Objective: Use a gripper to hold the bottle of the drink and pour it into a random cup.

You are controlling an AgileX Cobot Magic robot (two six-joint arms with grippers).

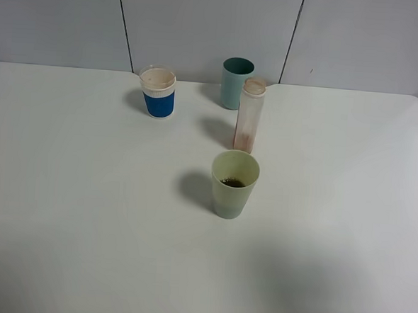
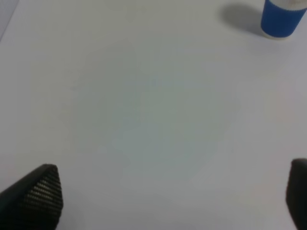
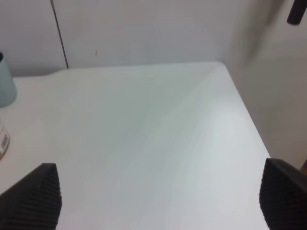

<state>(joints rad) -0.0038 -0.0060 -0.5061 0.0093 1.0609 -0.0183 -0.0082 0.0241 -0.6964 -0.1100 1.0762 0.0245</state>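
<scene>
A broad white bench [image 1: 85,213] filled the scene, backed by a pale panelled wall [image 1: 203,21] with dark seams.

On it, the bottle of the drink [image 1: 250,115] stood upright and free of any grip, a slim clear plastic bottle with an open neck, nearly drained, with only a brownish trace near its base. It was the tallest of the 4 containers and stood near the middle of the bench, towards the back.

Just behind it and slightly left stood a teal-blue tumbler [image 1: 236,83], upright, close to the bottle; whether they touched could not be told.

In front of the bottle, nearer the camera, stood the cup [image 1: 233,183], a pale yellowish-green tapered tumbler, upright, with dark liquid visible at its bottom. It stood clear of the bottle.

Well to the left of the teal tumbler stood a shorter blue cup [image 1: 157,92] with a white rim, apart from the others.

Neither arm appeared in the high view. The left end effector [image 2: 172,191] hung over bare bench with its 2 fingers spread wide and nothing between them, the blue cup far beyond it. The right end effector [image 3: 160,194] likewise stood wide and held nothing, above the bench.
</scene>
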